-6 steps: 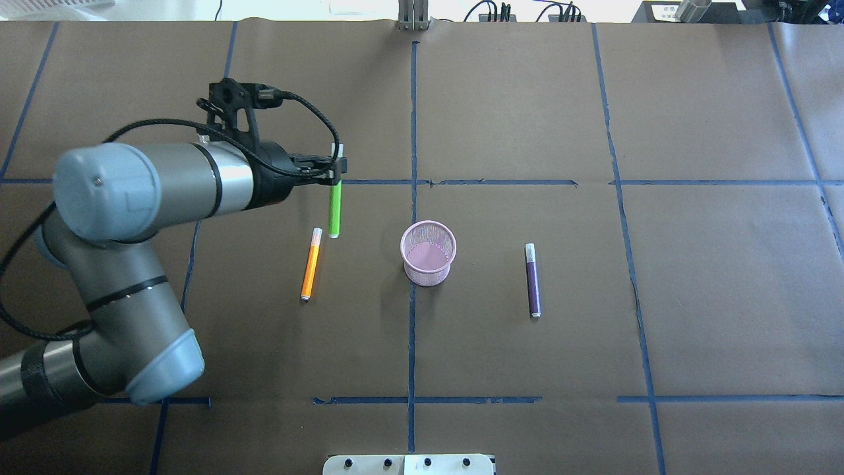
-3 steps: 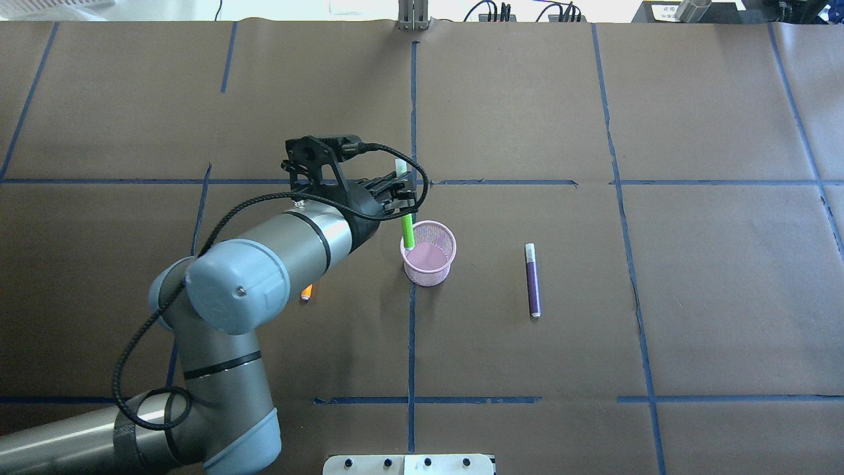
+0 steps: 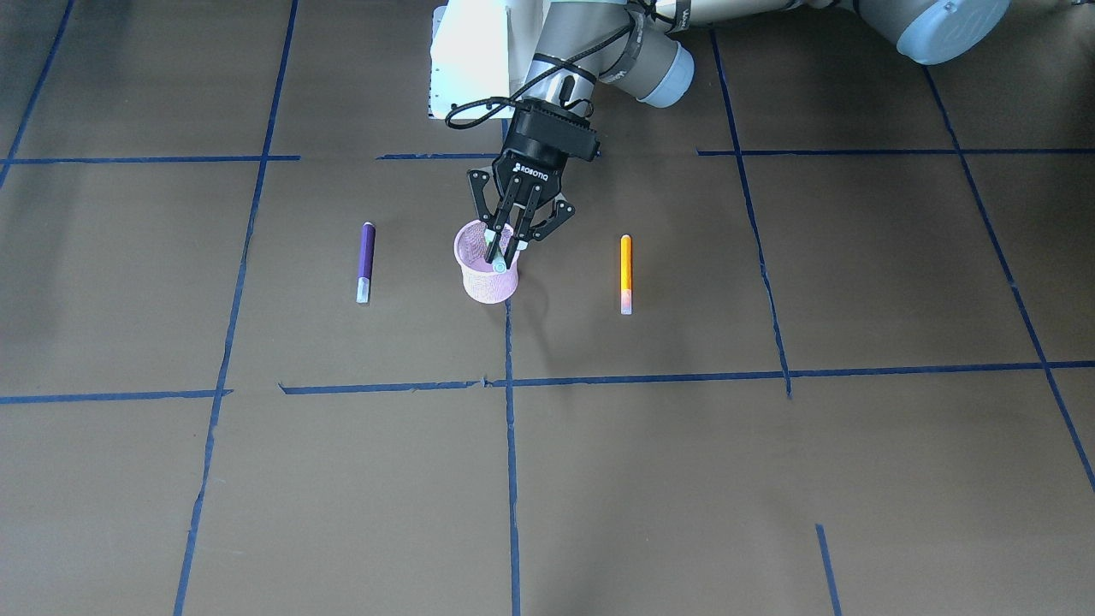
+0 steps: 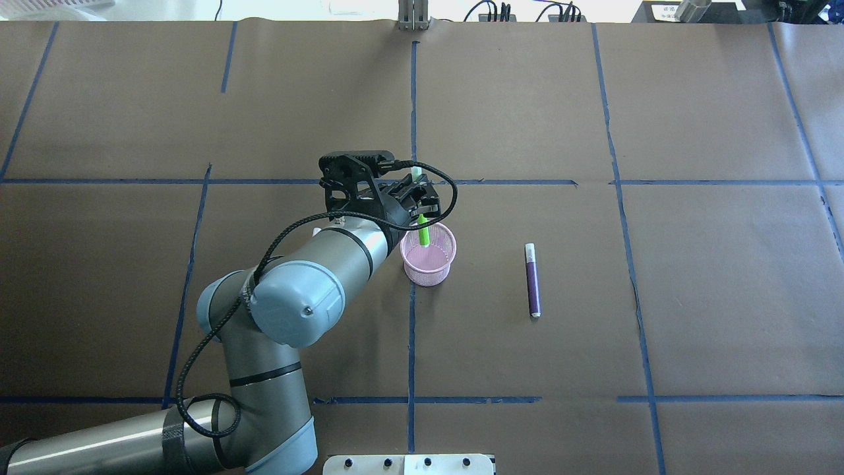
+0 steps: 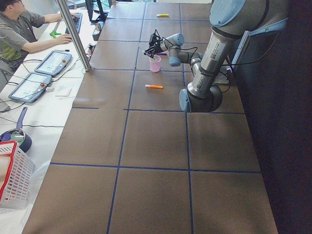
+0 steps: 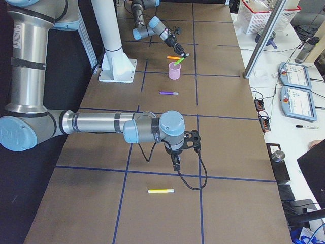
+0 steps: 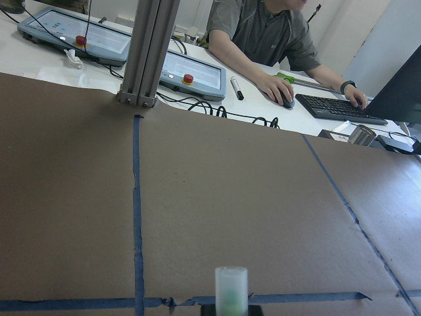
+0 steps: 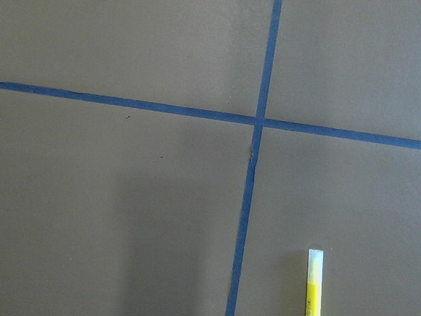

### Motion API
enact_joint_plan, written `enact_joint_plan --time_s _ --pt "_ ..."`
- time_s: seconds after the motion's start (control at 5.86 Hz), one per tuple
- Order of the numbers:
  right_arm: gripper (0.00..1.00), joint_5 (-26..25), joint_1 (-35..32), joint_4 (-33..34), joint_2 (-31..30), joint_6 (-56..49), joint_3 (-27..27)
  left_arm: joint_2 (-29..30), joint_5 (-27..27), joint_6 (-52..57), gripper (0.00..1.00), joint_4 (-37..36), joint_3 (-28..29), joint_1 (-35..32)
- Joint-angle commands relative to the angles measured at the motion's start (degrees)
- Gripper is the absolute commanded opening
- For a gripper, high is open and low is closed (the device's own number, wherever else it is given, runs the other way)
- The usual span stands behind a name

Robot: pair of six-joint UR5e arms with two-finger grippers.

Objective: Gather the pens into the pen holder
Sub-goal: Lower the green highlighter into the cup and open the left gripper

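Pink wire-mesh pen holder [image 4: 428, 270], matt brown paper table covering [image 4: 659, 119], smooth plastic green pen [image 4: 423, 234] with translucent cap

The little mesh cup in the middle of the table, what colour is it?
The pen holder is pink, clearest in the overhead exterior view.

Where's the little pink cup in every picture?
Front-facing: the pink cup is upper middle, slightly left of centre.
Overhead: cup near the centre.
Left side: cup top middle, far away.
Right side: cup top middle, far away.
Left wrist: not in it.
Right wrist: not in it.
Landmark: the purple pen lies beside it in the front-facing, overhead and right-side views.
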State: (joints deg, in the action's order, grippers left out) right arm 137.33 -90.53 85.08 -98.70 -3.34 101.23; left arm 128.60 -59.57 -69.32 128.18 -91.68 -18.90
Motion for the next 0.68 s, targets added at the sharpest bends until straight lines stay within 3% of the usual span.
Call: enact_joint_plan --time_s 0.0,0.17,0.34,0.51 --pt "1.0 0.05 0.0 0.0 0.0 -0.09 -0.24 0.95 0.24 0.06 0.08 0.05 2.9 1.14" --pt "1.0 0.05 0.0 0.0 0.0 -0.09 -0.24 1.3 0.15 -0.02 0.28 0.23 2.73 1.32" --pt "1.0 0.05 0.0 0.0 0.0 -0.09 -0.67 1.39 0.07 -0.11 0.78 0.23 2.04 1.41" --pt "1.0 0.05 0.0 -0.09 0.0 -0.09 -0.59 1.22 -0.54 0.15 1.0 -0.21 0.12 1.58"
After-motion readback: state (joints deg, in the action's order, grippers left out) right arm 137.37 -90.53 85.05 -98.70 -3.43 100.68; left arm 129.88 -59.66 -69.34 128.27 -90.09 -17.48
